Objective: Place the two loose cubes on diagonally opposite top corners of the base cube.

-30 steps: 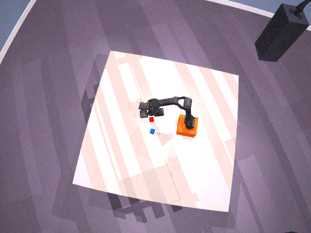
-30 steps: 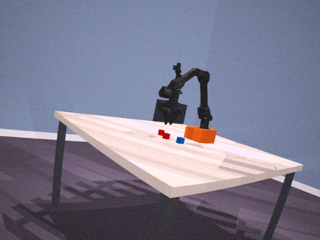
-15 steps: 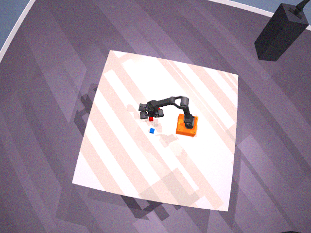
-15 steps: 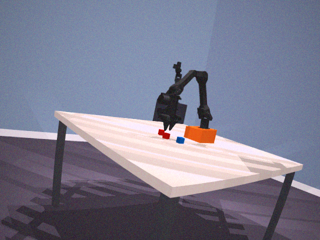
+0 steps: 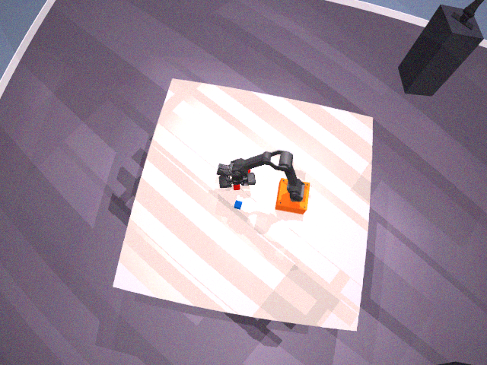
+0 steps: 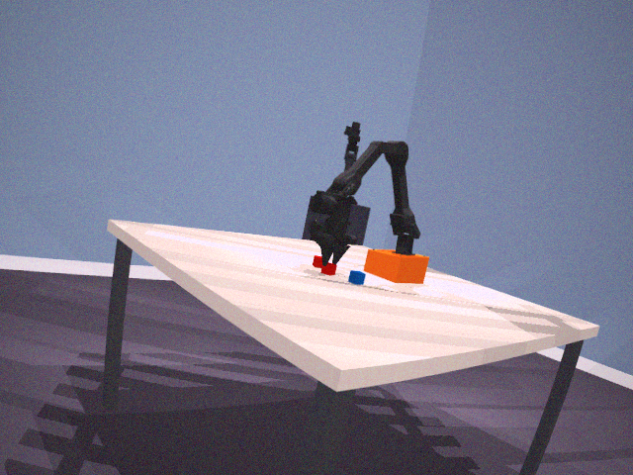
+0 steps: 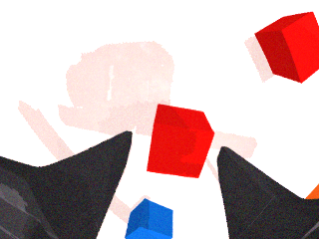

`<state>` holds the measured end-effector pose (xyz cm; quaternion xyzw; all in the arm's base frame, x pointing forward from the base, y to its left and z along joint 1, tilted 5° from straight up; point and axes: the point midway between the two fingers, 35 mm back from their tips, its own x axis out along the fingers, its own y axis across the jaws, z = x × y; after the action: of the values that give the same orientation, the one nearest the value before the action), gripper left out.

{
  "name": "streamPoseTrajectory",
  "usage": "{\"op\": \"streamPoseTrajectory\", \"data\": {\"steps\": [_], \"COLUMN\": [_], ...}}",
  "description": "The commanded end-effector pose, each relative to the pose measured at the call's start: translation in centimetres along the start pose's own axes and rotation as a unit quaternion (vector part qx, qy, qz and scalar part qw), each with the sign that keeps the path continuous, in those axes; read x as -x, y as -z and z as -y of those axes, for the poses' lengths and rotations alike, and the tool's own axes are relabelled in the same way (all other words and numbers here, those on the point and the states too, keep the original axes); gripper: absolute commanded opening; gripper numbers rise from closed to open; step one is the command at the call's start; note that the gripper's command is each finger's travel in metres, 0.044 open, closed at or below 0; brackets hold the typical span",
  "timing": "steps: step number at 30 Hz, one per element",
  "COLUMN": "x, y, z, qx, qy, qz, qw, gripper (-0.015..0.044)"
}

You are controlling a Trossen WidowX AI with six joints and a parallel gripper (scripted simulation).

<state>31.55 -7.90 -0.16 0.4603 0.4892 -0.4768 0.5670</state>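
Note:
The gripper (image 6: 329, 262) (image 7: 176, 140) is open and empty, pointing down with its fingertips close over one red cube (image 5: 236, 187) (image 6: 328, 268) (image 7: 180, 144). In the wrist view this cube appears between the fingertips, touching neither. A second red cube (image 5: 249, 171) (image 6: 317, 261) (image 7: 296, 47) lies apart from it on the table, at the upper right of the wrist view and partly hidden by the arm in the top view. A blue cube (image 5: 237, 204) (image 6: 356, 277) (image 7: 159, 222) sits on the table, at the bottom of the wrist view. No cube rests on the blue one.
The arm stands on an orange block (image 5: 284, 203) (image 6: 383, 267), to the right of the cubes in the top and exterior views. All three cubes are on the pale table (image 5: 157, 243) (image 6: 326, 327), well inside its edges. A dark pedestal (image 5: 434, 55) stands off the table.

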Motion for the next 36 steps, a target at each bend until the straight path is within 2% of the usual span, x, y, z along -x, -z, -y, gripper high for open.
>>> {"op": "streamPoseTrajectory", "data": {"steps": [1,4,10,19,36], "x": [-0.8,-1.1,-1.1,-0.7,4.4], "y": [0.1,0.1,0.1,0.3,0.1], "z": [0.1,0.1,0.1,0.0,-0.5], "qx": [0.003,0.003,0.003,0.020,0.019], "qy": [0.000,0.000,0.000,-0.008,-0.008], "qz": [-0.003,-0.003,-0.003,-0.009,-0.009], "qw": [1.000,1.000,1.000,1.000,1.000], "gripper": [0.0265,0.0265,0.0108,0.0105,0.0105]}}
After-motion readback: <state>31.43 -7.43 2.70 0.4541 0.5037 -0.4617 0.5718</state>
